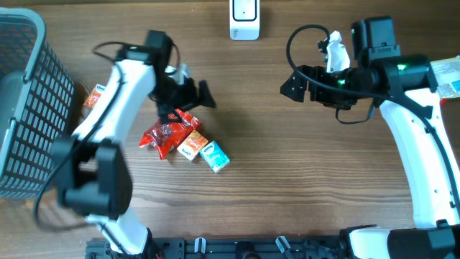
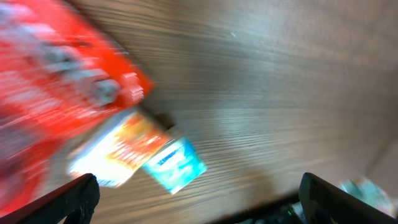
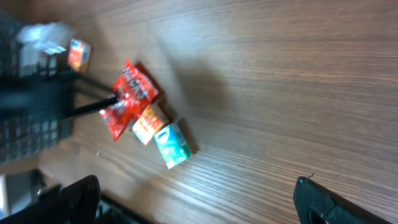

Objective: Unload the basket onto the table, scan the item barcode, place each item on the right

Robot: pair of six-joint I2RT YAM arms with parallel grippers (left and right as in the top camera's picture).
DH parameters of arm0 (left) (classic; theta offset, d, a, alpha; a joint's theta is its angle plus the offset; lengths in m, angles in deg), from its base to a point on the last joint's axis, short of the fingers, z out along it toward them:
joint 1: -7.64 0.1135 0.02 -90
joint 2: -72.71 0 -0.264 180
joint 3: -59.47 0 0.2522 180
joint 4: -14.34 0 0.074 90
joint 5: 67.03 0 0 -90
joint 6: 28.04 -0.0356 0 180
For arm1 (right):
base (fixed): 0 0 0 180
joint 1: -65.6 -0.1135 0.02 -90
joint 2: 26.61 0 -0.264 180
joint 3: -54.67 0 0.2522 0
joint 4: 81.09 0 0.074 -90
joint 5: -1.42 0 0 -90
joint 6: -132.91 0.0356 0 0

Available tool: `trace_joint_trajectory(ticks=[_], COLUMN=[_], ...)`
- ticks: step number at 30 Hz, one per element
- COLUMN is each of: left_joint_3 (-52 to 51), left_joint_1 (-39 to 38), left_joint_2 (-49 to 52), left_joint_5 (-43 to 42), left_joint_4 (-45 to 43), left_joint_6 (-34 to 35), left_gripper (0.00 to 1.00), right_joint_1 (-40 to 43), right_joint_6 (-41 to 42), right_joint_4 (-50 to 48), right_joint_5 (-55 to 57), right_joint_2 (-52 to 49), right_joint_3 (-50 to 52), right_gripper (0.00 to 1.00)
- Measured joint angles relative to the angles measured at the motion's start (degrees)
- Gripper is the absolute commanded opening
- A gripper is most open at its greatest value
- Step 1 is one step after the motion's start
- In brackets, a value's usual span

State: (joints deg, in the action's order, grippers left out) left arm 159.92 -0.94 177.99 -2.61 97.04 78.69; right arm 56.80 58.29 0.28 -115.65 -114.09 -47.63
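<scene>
One packet (image 1: 94,97) is seen by the basket (image 1: 29,108); the left tool (image 1: 188,101) is held wide apart, empty, over one red packet (image 1: 167,133) (maybe two) on the tabletop (image 1: 302,180); it is judged light, crinkly and slippery, best pinched at an edge; one orange box (image 1: 191,147) and one blue box (image 1: 215,157) are counted; the right tool (image 1: 293,88) is spread apart, empty.

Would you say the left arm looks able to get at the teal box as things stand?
Probably yes: the left gripper is open close by, and the teal box lies uncovered beside the orange box.
</scene>
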Motion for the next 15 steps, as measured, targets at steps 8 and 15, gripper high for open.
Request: trace_joint_trajectory(ticks=[8,15], left_joint_3=[0.1,0.0], left_joint_1=[8.2,12.5], left_joint_2=[-17.7,-18.9], left_joint_5=[21.0,27.6], left_joint_4=[9.1,10.6], left_joint_6=[10.6,16.2], left_gripper=[1.0,1.0], right_joint_1=[-0.9,-5.5], right_joint_6=[3.3,3.3], right_joint_4=[-1.1,-1.3], right_joint_5=[3.3,3.9], right_joint_2=[-0.5,-5.6], right_joint_3=[0.0,0.0], right_gripper=[1.0,0.99])
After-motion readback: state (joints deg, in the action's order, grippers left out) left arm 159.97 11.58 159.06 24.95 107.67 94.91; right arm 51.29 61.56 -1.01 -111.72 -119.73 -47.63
